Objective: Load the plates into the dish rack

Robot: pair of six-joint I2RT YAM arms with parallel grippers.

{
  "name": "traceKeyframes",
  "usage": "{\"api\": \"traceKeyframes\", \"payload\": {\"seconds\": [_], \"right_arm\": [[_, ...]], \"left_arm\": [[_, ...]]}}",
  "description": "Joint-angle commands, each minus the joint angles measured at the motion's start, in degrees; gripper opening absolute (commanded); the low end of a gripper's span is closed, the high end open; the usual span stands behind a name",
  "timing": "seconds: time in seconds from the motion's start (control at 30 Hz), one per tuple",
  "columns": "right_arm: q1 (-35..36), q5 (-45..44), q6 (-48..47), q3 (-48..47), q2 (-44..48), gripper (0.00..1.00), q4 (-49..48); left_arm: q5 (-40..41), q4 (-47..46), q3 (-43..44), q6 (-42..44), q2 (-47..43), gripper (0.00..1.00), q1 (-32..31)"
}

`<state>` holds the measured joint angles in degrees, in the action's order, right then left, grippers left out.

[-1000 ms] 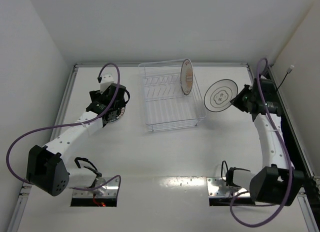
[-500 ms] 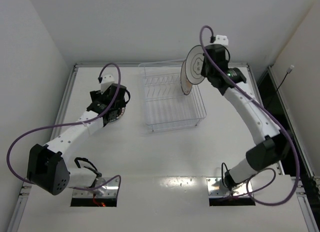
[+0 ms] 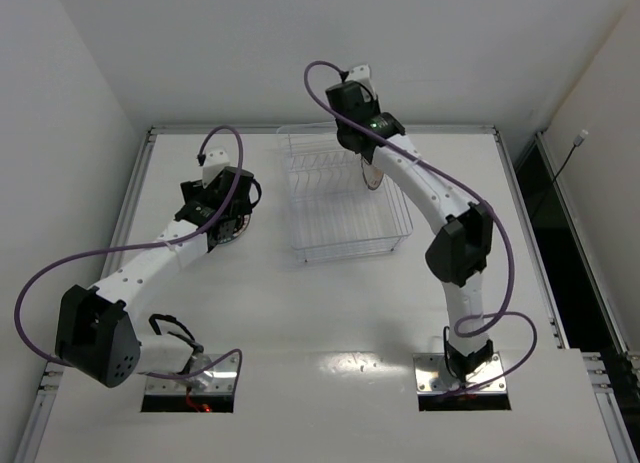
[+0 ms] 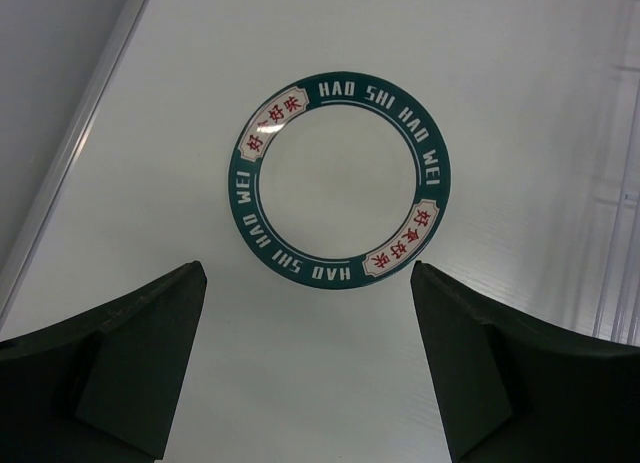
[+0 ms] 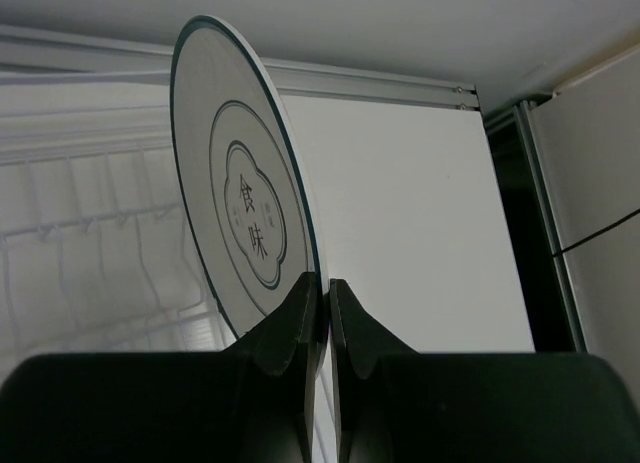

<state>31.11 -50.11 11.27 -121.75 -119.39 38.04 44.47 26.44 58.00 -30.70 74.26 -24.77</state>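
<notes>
White counter (image 4: 520, 103): green plate (image 4: 338, 181) reads "HAO SHI HAO WEI", beneath spread left fingers (image 4: 110, 353); right fingers (image 5: 285, 328) clamp white plate (image 5: 240, 203).

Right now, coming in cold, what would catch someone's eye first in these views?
The right end effector pinches the white round plate with a thin dark rim upright by its edge, over the clear wire dish rack. On the left, the round plate with a dark green lettered rim band lies flat on the white table, below the open left end effector.
</notes>
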Motion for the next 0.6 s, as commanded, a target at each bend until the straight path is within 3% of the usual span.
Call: {"api": "traceKeyframes", "payload": {"seconds": [0.0,0.27,0.57], "right_arm": [[1.1,-6.8,-2.9,-2.4,-1.5,0.00,-0.8],[2.7,-10.4,-3.4,2.2,-5.4,0.00,-2.2],[2.2,4.7,-0.5,7.4,-5.2,0.03,-2.4]], "left_arm": [[1.2,-1.5,1.0,0.0,0.3,0.82,-0.2],[1.8,-1.5,1.0,0.0,0.3,0.82,-0.2],[1.8,-1.5,1.0,0.0,0.3,0.82,-0.2]]}}
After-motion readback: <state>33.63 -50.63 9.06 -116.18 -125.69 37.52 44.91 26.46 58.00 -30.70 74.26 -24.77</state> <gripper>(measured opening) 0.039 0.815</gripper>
